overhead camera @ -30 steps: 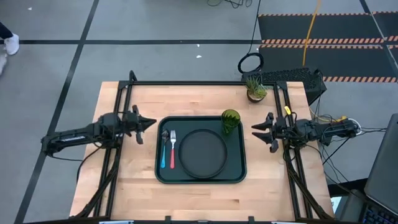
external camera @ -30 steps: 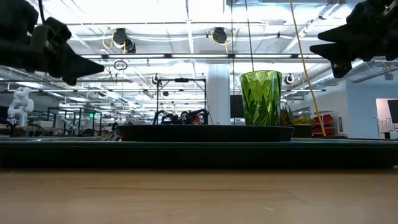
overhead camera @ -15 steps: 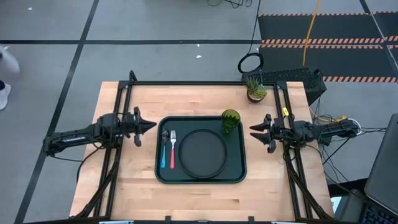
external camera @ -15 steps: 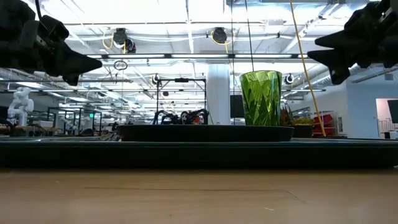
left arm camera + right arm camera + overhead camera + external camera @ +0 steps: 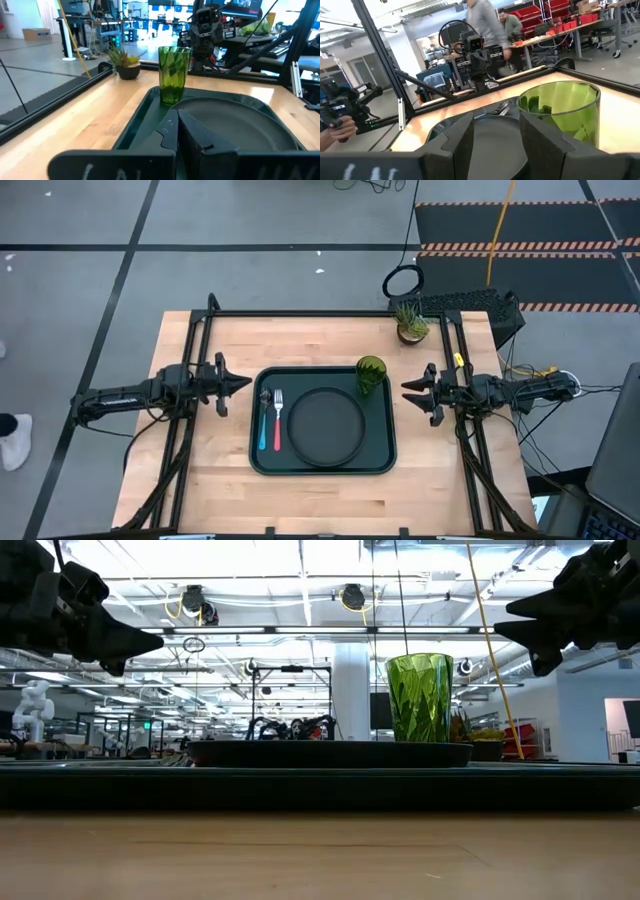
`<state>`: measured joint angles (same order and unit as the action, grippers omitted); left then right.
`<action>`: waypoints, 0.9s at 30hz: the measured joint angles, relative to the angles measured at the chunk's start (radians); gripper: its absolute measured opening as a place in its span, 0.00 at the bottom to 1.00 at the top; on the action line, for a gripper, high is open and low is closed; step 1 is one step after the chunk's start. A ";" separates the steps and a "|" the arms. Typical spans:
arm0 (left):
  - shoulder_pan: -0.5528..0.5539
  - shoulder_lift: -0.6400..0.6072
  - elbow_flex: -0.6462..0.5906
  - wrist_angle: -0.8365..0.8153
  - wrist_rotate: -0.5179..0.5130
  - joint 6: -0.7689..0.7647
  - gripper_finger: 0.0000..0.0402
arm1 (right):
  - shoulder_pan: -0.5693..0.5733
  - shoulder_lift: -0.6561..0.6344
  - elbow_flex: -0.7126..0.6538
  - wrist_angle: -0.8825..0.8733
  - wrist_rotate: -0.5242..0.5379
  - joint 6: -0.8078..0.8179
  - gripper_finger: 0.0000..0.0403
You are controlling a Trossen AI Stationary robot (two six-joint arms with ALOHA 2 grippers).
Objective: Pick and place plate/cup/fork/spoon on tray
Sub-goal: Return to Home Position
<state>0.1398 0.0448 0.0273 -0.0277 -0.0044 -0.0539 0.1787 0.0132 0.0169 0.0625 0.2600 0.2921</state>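
The dark green tray (image 5: 258, 460) lies mid-table. On it the dark plate (image 5: 325, 426) lies flat at its middle, and the green cup (image 5: 371, 373) stands upright at its far right corner. The blue-handled spoon (image 5: 264, 420) and the red-handled fork (image 5: 277, 420) lie side by side along its left edge. My left gripper (image 5: 246, 381) is shut and empty, hovering left of the tray's far left corner. My right gripper (image 5: 405, 388) is open and empty, hovering just right of the tray, level with the cup (image 5: 560, 107).
A small potted grassy plant (image 5: 411, 322) stands at the table's far right. Black frame rails (image 5: 300, 313) run along the far edge and both sides. Bare wood lies near of the tray (image 5: 320, 505). People (image 5: 485, 25) show in the room beyond.
My right gripper has sunk a little and turned slightly beside the tray. My left gripper has shifted slightly toward the near edge. Neither has opened or shut. The things on the tray have stayed in place.
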 joint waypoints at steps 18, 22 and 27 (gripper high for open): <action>0.000 0.000 0.000 0.006 -0.004 0.078 0.08 | 0.000 0.000 -0.002 -0.006 -0.003 -0.098 0.02; 0.000 0.000 0.000 0.007 -0.004 0.078 0.08 | 0.000 0.011 -0.002 -0.007 -0.004 -0.153 0.00; 0.000 0.001 0.000 0.006 -0.004 0.077 0.08 | 0.000 0.013 -0.002 -0.004 -0.001 -0.150 0.04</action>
<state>0.1396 0.0456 0.0273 -0.0212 -0.0080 0.0235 0.1787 0.0257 0.0151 0.0586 0.2593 0.1417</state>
